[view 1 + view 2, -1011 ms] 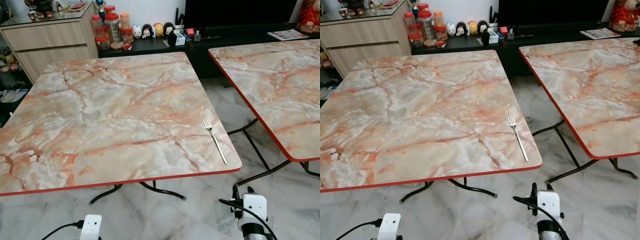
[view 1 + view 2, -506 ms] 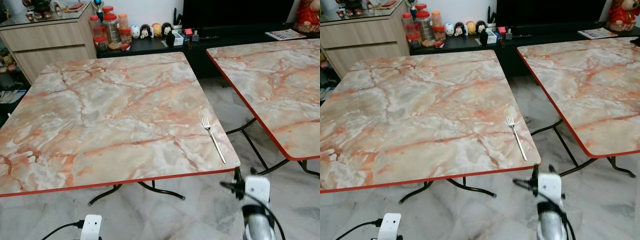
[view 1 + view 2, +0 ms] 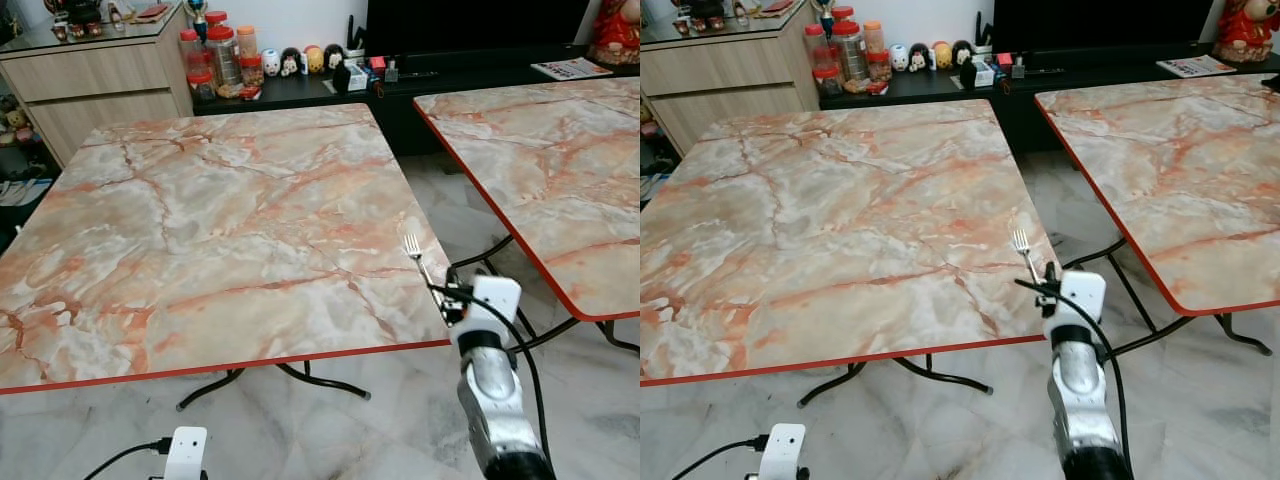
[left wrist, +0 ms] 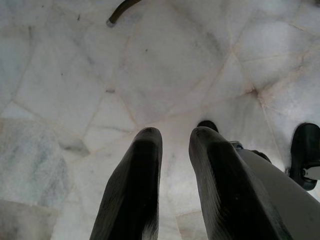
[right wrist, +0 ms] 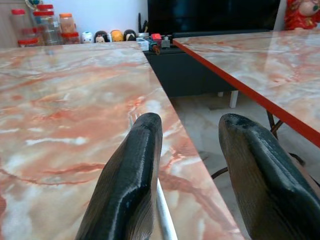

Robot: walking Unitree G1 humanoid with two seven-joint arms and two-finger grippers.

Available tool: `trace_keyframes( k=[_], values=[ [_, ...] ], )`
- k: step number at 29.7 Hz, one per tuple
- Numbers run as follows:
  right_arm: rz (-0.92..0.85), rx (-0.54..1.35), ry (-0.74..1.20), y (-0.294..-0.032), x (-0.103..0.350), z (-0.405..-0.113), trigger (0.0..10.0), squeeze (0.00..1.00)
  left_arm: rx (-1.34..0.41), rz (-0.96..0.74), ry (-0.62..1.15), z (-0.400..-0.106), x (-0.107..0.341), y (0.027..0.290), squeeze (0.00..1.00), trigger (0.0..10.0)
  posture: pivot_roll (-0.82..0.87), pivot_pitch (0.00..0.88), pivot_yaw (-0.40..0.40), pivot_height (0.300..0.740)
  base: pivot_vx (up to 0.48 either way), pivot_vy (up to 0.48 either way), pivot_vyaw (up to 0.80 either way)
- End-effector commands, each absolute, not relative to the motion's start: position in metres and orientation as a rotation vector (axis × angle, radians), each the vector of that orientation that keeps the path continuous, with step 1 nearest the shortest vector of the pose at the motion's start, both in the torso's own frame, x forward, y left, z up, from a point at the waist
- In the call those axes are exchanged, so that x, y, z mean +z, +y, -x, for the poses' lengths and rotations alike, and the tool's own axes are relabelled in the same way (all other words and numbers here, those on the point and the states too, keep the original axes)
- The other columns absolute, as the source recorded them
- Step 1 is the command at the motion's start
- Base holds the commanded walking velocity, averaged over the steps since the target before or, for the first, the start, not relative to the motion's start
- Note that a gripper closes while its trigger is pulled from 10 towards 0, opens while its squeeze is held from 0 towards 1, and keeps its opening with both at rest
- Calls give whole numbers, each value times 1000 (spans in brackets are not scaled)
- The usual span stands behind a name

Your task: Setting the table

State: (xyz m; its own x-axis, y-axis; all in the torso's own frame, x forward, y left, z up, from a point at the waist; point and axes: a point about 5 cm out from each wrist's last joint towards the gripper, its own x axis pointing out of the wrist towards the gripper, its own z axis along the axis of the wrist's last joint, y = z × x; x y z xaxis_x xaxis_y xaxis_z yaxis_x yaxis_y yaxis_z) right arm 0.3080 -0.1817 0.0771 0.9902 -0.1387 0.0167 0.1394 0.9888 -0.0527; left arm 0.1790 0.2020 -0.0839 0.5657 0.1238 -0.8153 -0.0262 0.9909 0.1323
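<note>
Left wrist view: left gripper (image 4: 172, 145) hanging low over marble floor (image 4: 165, 65), fingers slightly apart, holding nothing. Marble table (image 3: 200, 220) ahead; fork (image 3: 414, 253) lying near its right edge. Right gripper (image 5: 190, 150) spread open over fork handle, not clamped.

A fork (image 3: 414, 253) is seen lying near the right edge of the marble table (image 3: 220, 220). The right arm (image 3: 490, 380) is raised over the fork's handle end.

orange-veined marble table (image 3: 220, 220), silver fork (image 3: 413, 249)
</note>
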Motion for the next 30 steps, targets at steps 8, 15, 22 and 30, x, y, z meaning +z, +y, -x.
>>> trace_keyframes(
  k=[8,15,22,30],
  values=[
    [10,-116,12,-171,75,-316,10000,0,104,-108,970,-177,-84,203,0,10000,-52,0,27,740,254,0,0],
    [4,-105,18,-168,74,-317,10000,0,100,-108,971,-177,-85,203,0,10000,-50,0,25,740,270,0,0],
    [0,-95,23,-165,73,-318,10000,0,104,-107,971,-177,-85,203,0,10000,-43,0,22,740,284,0,0],
    [-2,-85,26,-161,71,-318,10000,0,104,-108,972,-176,-85,203,0,10000,-42,0,22,740,283,0,0]
  ],
)
